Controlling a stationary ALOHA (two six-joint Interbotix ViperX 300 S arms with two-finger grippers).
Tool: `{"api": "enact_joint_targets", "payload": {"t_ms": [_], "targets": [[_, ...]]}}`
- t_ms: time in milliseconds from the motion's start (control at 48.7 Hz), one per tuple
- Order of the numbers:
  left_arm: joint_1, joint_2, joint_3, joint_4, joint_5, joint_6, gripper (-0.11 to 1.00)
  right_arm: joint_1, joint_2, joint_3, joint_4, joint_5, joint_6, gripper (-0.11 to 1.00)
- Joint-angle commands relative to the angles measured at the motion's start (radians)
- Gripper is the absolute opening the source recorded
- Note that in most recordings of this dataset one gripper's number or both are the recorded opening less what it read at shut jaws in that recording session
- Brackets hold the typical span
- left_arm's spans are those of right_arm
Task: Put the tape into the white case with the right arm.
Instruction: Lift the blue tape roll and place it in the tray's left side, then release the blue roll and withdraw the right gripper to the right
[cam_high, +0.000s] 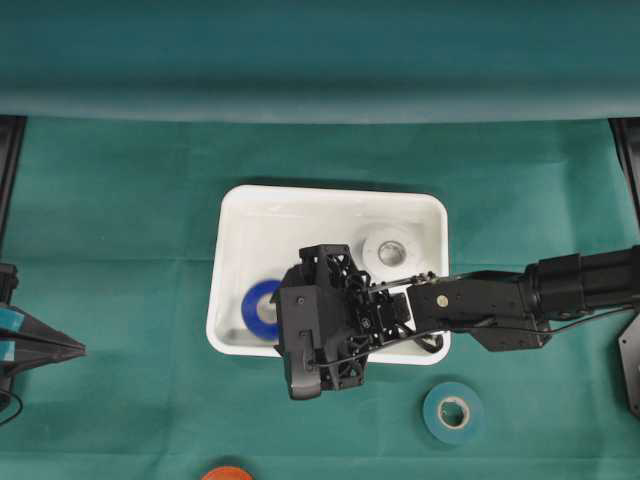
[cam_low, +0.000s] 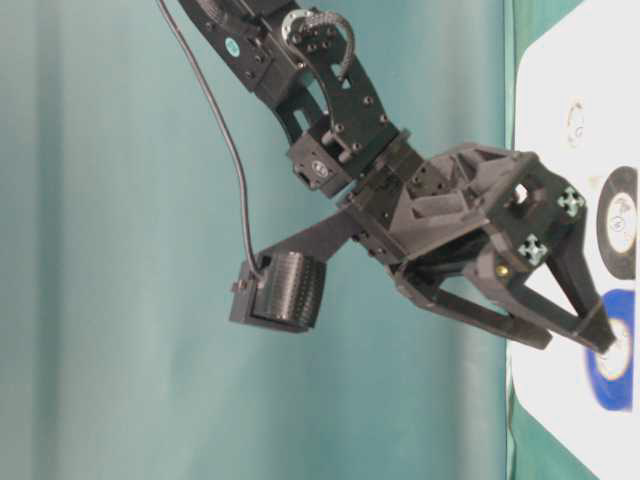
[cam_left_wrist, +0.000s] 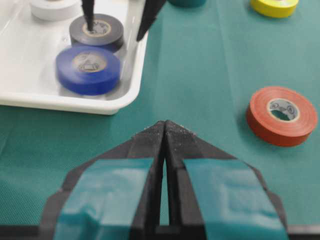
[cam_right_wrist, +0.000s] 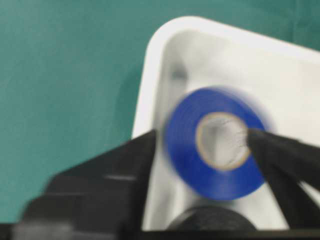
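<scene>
Green cloth (cam_high: 130, 230) underlies the white case (cam_high: 232, 212); right gripper (cam_left_wrist: 120, 22) hangs over it, spread, empty, above blurred blue tape (cam_left_wrist: 88, 69).

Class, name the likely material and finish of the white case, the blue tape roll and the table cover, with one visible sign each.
White case: probably glossy moulded plastic; rounded rim, reflections. Blue tape roll: likely smooth vinyl tape on a pale, perhaps cardboard, core. Table cover: matte green fabric, apparently; faint creases, fine weave.
</scene>
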Motion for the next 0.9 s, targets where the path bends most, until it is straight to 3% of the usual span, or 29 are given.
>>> {"api": "enact_joint_targets", "payload": {"t_ms": [0, 62, 164, 514, 883], "targets": [[0.002, 0.008, -0.011, -0.002, -0.011, -0.002, 0.00, 0.000, -0.040, -0.009, -0.003, -0.008, 0.003, 0.59], [0.002, 0.008, -0.011, -0.002, -0.011, -0.002, 0.00, 0.000, -0.038, -0.008, -0.003, -0.008, 0.005, 0.75], [0.000, 0.008, -0.011, -0.002, -0.011, -0.002, 0.00, 0.000, -0.040, -0.006, -0.003, -0.008, 0.005, 0.69], [0.002, 0.008, -0.011, -0.002, -0.011, -0.002, 0.00, 0.000, -0.066, 0.021, -0.003, 0.032, 0.005, 0.69], [0.002, 0.008, -0.011, -0.002, -0.011, -0.002, 0.00, 0.000, -0.273, 0.244, -0.003, 0.066, 0.006, 0.69]]}}
